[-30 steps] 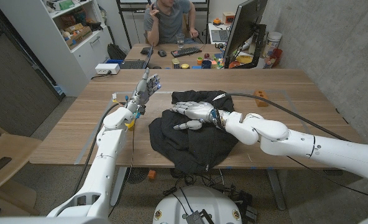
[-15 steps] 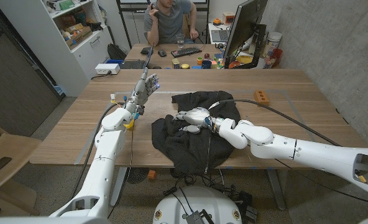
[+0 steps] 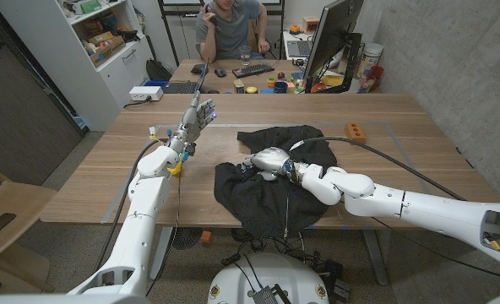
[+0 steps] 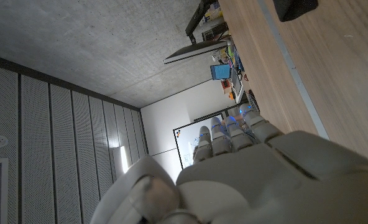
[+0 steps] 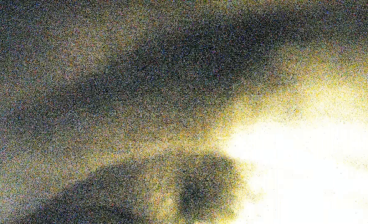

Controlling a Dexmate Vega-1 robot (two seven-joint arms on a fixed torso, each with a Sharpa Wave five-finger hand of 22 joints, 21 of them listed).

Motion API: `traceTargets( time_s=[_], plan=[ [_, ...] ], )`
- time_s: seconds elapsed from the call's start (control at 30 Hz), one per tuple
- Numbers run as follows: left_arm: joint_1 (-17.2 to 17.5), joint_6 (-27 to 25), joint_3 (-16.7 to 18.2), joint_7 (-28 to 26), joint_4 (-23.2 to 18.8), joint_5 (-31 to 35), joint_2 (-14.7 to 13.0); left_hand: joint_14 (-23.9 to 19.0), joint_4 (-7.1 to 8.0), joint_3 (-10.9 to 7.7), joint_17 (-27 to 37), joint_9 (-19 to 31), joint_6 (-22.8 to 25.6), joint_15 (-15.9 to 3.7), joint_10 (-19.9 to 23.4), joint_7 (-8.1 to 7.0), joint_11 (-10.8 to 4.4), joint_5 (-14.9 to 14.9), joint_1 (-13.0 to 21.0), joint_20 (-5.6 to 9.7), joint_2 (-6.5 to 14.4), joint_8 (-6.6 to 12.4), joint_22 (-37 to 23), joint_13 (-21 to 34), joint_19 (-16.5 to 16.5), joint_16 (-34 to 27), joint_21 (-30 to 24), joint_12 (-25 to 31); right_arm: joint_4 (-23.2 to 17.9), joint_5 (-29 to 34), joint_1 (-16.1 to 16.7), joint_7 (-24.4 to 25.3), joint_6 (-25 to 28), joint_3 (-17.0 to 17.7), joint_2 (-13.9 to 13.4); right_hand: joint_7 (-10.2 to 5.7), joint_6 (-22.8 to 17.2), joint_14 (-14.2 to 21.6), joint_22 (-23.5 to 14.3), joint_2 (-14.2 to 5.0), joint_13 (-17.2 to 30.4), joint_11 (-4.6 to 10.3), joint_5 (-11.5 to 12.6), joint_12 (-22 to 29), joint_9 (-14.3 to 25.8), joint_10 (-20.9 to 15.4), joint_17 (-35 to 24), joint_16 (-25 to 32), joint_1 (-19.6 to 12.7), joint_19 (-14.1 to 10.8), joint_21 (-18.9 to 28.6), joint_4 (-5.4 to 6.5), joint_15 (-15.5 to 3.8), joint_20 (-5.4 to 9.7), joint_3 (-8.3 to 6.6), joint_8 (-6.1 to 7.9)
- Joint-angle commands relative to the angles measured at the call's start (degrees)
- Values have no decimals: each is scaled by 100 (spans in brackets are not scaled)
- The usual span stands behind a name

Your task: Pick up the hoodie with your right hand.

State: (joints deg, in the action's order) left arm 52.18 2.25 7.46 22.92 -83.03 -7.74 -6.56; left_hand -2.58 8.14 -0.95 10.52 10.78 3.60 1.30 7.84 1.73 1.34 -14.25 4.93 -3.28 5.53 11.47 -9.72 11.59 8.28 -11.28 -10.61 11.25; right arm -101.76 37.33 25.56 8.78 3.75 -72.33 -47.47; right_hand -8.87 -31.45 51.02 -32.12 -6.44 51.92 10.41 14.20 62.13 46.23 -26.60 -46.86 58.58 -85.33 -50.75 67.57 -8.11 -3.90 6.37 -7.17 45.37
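Right hand (image 3: 267, 160), fingers curled into the cloth, grasps the hoodie (image 3: 271, 198) at frame centre; the garment runs diagonally from upper right down. Left hand (image 3: 198, 118), upper left, raised, released.

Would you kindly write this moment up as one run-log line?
phase: grasping | right robot hand: curled into black hoodie, hoodie on table | left robot hand: raised, fingers apart, empty

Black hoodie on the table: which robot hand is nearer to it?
Right. The right hand is on the black hoodie, fingers curled into the fabric. The left hand is raised above bare table, apart from it.
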Motion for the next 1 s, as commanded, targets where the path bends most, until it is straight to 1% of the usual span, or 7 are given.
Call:
traceTargets(
  time_s=[0.03,0.17,0.3,0.53,0.67,0.9,1.0],
  plan=[
    [-37,19,-3,-8,48,-4,11,-8,23,-27,30,13,39,12,55,1,-7,-8,-26,2,190,26,-21,19,5,-44,-27,30,154,-445,-223,293,-783,218,-157,42,73,338,39,-209,173,23,156,89,167,134,-258,264,-281,-170,162,-31,-871,643,-20,80],
    [-42,28,5,-16,67,-5,14,-10,23,-31,30,13,42,11,53,1,-2,-8,-25,0,192,27,-21,19,3,-45,-26,28,-126,-538,-338,89,-658,365,-317,57,167,268,77,-219,232,16,220,103,242,263,-285,336,-316,-170,207,-26,-869,643,-19,98],
    [-41,35,18,-18,95,-21,23,-10,23,-37,30,13,44,11,61,3,-10,-8,-24,2,195,26,-21,20,8,-46,-28,31,-466,-488,-446,-21,-488,521,-548,53,231,202,105,-224,219,-1,252,103,309,288,-299,380,-331,-149,230,-18,-867,642,-12,120],
    [-34,91,40,-9,131,-44,31,-12,22,-43,29,13,48,15,61,5,-16,-8,-23,-2,199,26,-21,20,7,-47,-28,30,-905,-569,-620,-187,-341,772,-937,74,265,120,136,-238,214,-17,285,111,308,316,-291,412,-340,-116,251,-4,-865,645,-5,114],
    [-38,97,51,-7,144,-55,32,-13,22,-47,29,13,50,16,61,4,-18,-8,-22,1,199,26,-21,20,8,-47,-29,29,-1061,-522,-709,-230,-299,852,-1090,78,283,97,153,-243,197,-17,300,104,331,338,-299,444,-347,-99,262,0,-866,645,-1,125],
    [-46,119,47,-4,161,-56,38,-9,21,-52,30,13,47,16,67,2,-20,-7,-22,-2,199,22,-21,20,10,-46,-29,31,-1224,-575,-839,-226,-294,994,-1270,87,284,41,180,-249,176,-37,322,114,319,335,-284,473,-350,-73,285,10,-866,645,9,124],
    [-46,104,43,-12,153,-45,33,-9,21,-54,30,13,48,14,66,3,-20,-7,-22,-3,199,22,-21,20,11,-46,-30,30,-1406,-428,-906,-253,-213,1043,-1364,77,287,28,191,-248,160,-40,328,117,323,328,-284,492,-350,-63,297,13,-866,645,14,129]
  ],
)
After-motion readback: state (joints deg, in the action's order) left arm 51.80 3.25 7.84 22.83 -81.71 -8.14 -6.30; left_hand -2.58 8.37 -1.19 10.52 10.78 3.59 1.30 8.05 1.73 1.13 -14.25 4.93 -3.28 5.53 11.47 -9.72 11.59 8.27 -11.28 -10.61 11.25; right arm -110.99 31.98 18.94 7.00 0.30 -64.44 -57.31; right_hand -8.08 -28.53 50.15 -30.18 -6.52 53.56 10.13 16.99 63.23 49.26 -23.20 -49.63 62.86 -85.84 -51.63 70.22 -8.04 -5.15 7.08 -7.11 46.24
